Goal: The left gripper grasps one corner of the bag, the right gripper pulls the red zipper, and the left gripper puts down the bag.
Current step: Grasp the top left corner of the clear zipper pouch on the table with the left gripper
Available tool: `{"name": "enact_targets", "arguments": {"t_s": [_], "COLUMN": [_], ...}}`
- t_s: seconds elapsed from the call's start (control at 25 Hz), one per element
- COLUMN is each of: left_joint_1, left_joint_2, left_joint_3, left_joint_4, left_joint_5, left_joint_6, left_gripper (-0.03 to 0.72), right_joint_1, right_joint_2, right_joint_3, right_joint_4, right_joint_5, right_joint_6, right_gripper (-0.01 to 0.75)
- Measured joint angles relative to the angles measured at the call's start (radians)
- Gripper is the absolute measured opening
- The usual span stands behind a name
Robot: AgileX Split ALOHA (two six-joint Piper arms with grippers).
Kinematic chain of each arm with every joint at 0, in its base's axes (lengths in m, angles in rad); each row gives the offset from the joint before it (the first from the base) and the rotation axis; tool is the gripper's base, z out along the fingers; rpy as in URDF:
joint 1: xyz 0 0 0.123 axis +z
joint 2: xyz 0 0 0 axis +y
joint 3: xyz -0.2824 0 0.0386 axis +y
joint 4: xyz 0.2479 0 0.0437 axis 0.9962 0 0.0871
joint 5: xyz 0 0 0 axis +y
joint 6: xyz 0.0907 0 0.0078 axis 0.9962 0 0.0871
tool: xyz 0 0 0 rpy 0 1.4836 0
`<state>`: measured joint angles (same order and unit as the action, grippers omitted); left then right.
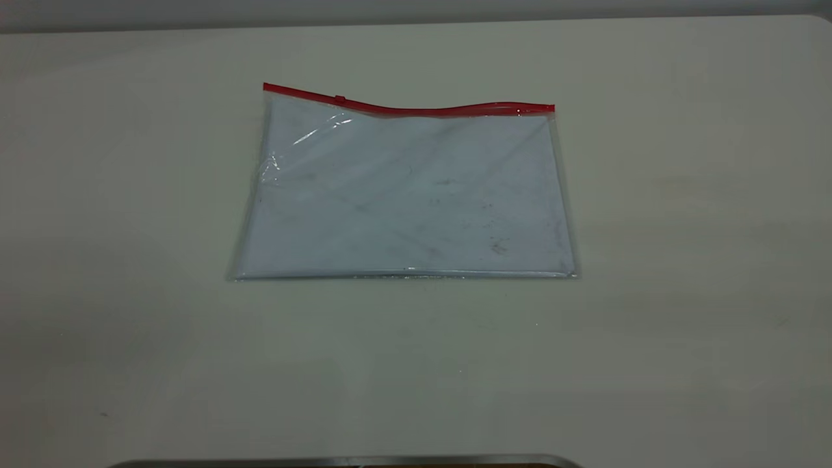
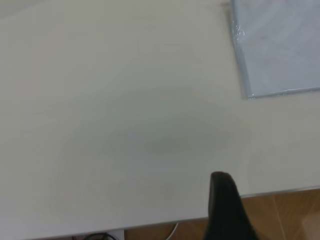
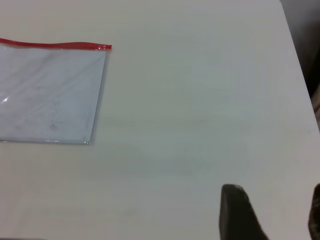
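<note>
The bag (image 1: pixel 403 195) lies flat on the white table, a clear bluish pouch with dark smudges. The red zipper (image 1: pixel 409 109) runs along its far long edge, with the small slider tab (image 1: pixel 339 99) near the left end. Its red-strip corners are at the left (image 1: pixel 265 86) and right (image 1: pixel 552 108). Neither gripper shows in the exterior view. My left gripper (image 2: pixel 227 210) hangs over the table's edge, well off the bag's plain corner (image 2: pixel 280 45). My right gripper (image 3: pixel 275 210) is open and empty, far from the bag (image 3: pixel 50 95) and its red corner (image 3: pixel 109 47).
The table's edge and brown floor (image 2: pixel 285 215) show in the left wrist view. The table's side edge (image 3: pixel 300 75) shows in the right wrist view. A dark metal strip (image 1: pixel 344 461) lies along the front of the exterior view.
</note>
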<state>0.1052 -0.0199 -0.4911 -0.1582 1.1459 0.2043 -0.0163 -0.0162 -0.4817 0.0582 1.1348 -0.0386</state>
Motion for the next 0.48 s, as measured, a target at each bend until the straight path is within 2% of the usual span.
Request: {"name": "enact_targets", "arguments": {"t_s": [0.24,0.36,0.48], "left_joint_1": [0.000,0.000,0.000], "left_joint_2": [0.033,0.156,0.340], "left_joint_3": [-0.005,-0.023,-0.048], "left_joint_4": [0.006,0.005,0.002], "left_joint_5": [-0.011,-0.079,-0.192], "left_joint_6": [-0.009,-0.032,-0.035], "left_gripper": [0.519,0.519,0.519], "right_joint_1": [0.000,0.000,0.000], "right_joint_2": [0.024,0.135,0.308], "right_joint_3": [-0.005,-0.011,-0.011], "right_joint_4": [0.052,0.152,0.202], "right_joint_5": [-0.032,-0.130,-0.247], "right_joint_6": [-0.031,-0.104,-0.201], "right_gripper": [0.383,0.383,0.401]}}
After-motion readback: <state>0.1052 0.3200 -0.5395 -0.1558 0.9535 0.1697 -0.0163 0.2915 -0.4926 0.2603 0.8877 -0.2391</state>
